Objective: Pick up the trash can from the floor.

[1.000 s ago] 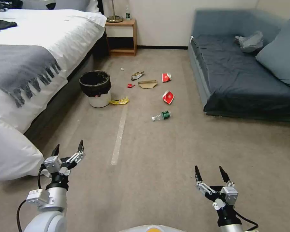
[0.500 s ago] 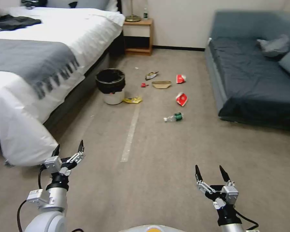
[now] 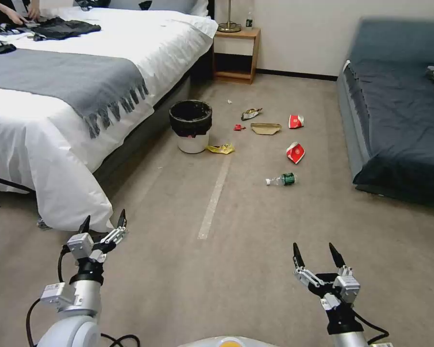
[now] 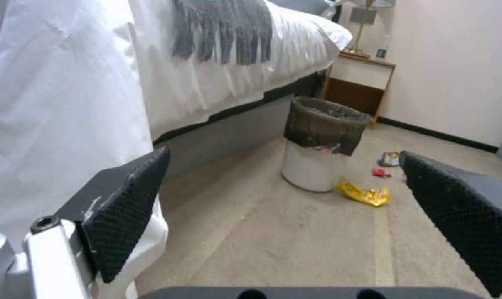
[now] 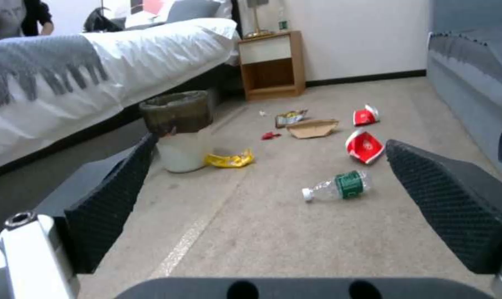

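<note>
The trash can point(image 3: 191, 126) is a small round white bin with a black bag folded over its rim, standing upright on the beige carpet floor point(image 3: 255, 250) beside the bed. The left wrist view has the trash can point(image 4: 321, 148) ahead, and the right wrist view has the trash can point(image 5: 179, 129) off to one side. My left gripper point(image 3: 103, 223) hangs open and empty low in the head view, far short of the bin. My right gripper point(image 3: 314, 254) is open and empty too, held over bare carpet.
A white bed point(image 3: 82, 91) with a grey throw fills the left side, a blue sofa point(image 3: 400, 111) the right, a wooden nightstand point(image 3: 235, 54) the back. Litter lies near the bin: a yellow wrapper point(image 3: 221, 148), red cartons point(image 3: 295, 152), a plastic bottle point(image 3: 281, 180). A pale tape strip point(image 3: 215, 196) crosses the carpet.
The whole head view has shifted right and the bed's near corner now shows fully: the camera has turned left. Both grippers keep the same open pose.
</note>
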Motion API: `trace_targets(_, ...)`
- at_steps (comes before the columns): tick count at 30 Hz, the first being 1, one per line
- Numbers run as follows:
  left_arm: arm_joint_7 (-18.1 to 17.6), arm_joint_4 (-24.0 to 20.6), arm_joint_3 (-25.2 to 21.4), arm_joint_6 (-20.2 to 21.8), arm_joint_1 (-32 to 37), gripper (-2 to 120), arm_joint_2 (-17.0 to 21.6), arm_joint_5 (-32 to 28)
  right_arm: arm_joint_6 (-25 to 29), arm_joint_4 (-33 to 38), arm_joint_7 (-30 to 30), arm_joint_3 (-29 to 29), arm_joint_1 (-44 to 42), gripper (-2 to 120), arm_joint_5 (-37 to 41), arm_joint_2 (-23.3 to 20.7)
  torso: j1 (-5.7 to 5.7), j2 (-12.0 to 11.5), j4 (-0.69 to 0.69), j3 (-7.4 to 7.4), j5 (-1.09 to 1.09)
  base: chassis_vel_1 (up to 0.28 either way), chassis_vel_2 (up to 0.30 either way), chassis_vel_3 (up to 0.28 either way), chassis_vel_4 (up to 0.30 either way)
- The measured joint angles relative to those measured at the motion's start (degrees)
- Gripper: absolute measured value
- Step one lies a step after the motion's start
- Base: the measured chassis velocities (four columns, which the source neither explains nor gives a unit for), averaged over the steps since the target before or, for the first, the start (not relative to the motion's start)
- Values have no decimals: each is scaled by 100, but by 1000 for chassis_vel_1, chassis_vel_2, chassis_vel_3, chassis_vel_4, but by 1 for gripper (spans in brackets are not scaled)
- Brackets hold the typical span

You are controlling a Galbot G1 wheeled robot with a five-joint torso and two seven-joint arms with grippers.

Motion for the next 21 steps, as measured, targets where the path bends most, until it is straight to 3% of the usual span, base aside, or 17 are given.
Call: trace_targets(21, 5, -20, 11, 26, 4, 100, 18, -11, 74, -90, -432, 148, 7, 100, 7, 47, 0, 0, 1, 0, 0, 0, 0, 0, 0)
